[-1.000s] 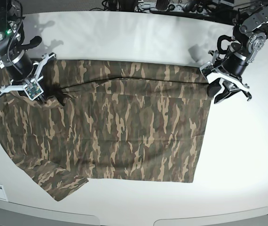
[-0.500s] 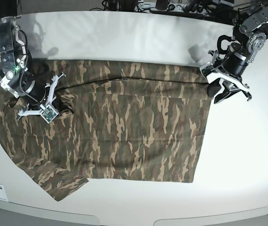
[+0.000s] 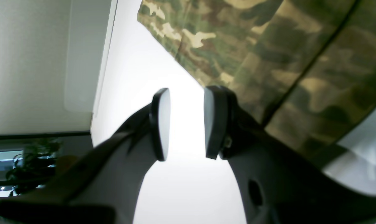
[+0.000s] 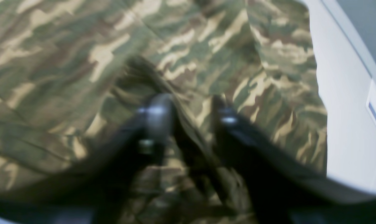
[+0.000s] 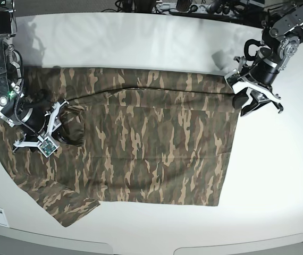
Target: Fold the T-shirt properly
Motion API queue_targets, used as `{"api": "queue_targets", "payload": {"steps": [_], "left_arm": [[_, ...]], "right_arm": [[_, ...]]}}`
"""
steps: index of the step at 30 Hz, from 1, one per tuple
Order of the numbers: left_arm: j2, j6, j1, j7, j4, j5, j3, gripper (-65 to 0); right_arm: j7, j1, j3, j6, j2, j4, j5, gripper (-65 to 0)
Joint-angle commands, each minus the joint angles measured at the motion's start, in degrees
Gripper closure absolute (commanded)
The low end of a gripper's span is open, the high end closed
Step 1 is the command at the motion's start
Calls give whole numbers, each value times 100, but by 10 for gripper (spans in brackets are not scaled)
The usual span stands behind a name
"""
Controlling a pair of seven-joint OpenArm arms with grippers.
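The camouflage T-shirt [image 5: 151, 143] lies spread flat on the white table [image 5: 141, 42], with one sleeve at the front left. My right gripper [image 5: 65, 135] hovers over the shirt's left part. In the blurred right wrist view, the right gripper [image 4: 191, 118] has its fingers apart, and a dark ridge of T-shirt [image 4: 66, 46] cloth runs between them. My left gripper [image 5: 252, 103] hovers at the shirt's right edge. In the left wrist view the left gripper [image 3: 186, 124] is open over bare table, with the T-shirt [image 3: 268, 46] just beside one finger.
Cables and equipment [image 5: 194, 8] line the table's far edge. The table's front edge [image 5: 141, 247] runs below the shirt's hem. Bare white table surface [image 5: 279, 170] lies to the right of the shirt.
My right arm has moved toward the front over the shirt's left part, and its jaws have gone from shut to apart. The left arm has stayed still.
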Motion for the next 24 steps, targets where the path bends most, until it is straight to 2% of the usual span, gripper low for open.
{"api": "queue_targets", "payload": {"steps": [1, 2, 4, 7, 9, 11, 13, 16, 17, 19, 20, 22, 24], "left_arm": [[-98, 111, -44, -83, 81, 63, -52, -195], [-98, 111, -44, -85, 81, 63, -52, -195], [-101, 114, -44, -83, 81, 63, -52, -195], [-101, 114, -44, -83, 81, 63, -52, -195], [-101, 114, -44, -83, 81, 63, -52, -195], [-101, 114, -44, -83, 81, 63, -52, -195], [-101, 116, -44, -83, 81, 66, -52, -195], [-101, 116, -44, -87, 81, 66, -52, -195], [-98, 116, -46, -87, 81, 66, -52, -195], [-101, 118, -46, -83, 81, 66, -52, -195], [-101, 118, -46, -81, 81, 66, -52, -195], [-103, 197, -46, -83, 81, 63, -52, -171], [-101, 474, -46, -149, 81, 61, -52, -75]], "right_arm": [[28, 98, 55, -118, 103, 61, -20, -359], [-101, 101, 57, -326, 105, 66, -142, -387], [-380, 98, 61, -931, 105, 151, -584, -390], [-767, 98, 61, -2017, 105, 308, -1364, -387], [-1084, 98, 61, -2422, 105, 374, -1676, -328], [-1434, 96, 61, -2441, 101, 380, -1613, -225], [-1499, 81, 61, -2529, 101, 380, -1515, -139], [-1165, 83, 61, -2647, 98, 380, -1274, -78], [-1014, 83, 61, -2632, 98, 380, -1189, -59], [-1014, 98, 61, -2275, 101, 380, -1161, 0], [-1115, 98, 61, -2107, 105, 380, -1180, 0], [-1329, 90, 61, -2074, 105, 380, -1172, 0], [-1445, 79, 61, -2229, 103, 380, -1032, 0]]}}
